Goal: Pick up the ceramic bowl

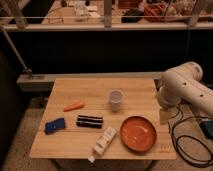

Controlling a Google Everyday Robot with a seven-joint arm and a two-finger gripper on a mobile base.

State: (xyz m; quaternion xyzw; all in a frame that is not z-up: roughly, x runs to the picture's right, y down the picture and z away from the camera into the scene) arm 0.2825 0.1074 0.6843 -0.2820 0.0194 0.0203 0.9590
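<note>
The ceramic bowl [138, 133] is a wide, shallow orange-red bowl with a darker rim. It sits upright and empty on the wooden table [95, 85], near the front right corner. My white arm [182, 85] reaches in from the right, above the table's right edge. My gripper [164, 115] hangs at the arm's lower end, just off the right edge. It is behind and to the right of the bowl, apart from it and not touching it.
A small translucent white cup [115, 99] stands behind the bowl. A white tube [103, 141] lies left of the bowl. A black bar [90, 121], a blue object [54, 125] and an orange carrot-like piece [74, 106] lie further left. Cables [187, 145] lie on the floor at right.
</note>
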